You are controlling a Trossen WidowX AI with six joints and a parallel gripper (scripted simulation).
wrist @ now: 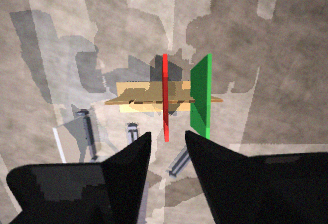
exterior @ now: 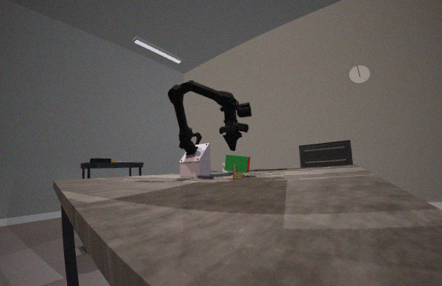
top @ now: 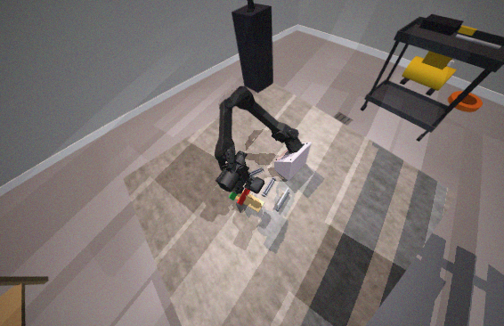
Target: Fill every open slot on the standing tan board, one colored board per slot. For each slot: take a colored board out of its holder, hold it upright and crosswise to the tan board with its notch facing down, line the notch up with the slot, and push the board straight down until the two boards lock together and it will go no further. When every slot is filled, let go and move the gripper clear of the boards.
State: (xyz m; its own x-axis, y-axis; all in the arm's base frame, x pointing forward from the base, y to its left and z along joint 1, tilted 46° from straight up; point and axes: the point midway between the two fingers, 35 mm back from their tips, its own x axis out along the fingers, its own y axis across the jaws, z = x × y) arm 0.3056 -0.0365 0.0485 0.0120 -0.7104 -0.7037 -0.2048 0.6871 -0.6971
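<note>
The tan board (top: 255,204) (exterior: 234,172) (wrist: 141,96) stands upright. A red board (top: 242,197) (exterior: 249,165) (wrist: 165,95) stands crosswise near its middle, and a green board (top: 232,195) (exterior: 237,163) (wrist: 201,95) stands crosswise near the right end in the wrist view. A dark notch shows in the tan board's top edge left of the red one. A pale board (wrist: 68,142) stands at the left holder (wrist: 88,135). My gripper (exterior: 232,149) (wrist: 168,135) is partly open and empty, above the boards. The red board's near end shows between its fingertips, lower down.
Two more grey holders show in the wrist view, one near the middle (wrist: 132,132) and one slanted (wrist: 180,160) partly behind the right finger; neither shows a board. A pale pink box (top: 292,165) (exterior: 200,164) stands by the arm's base.
</note>
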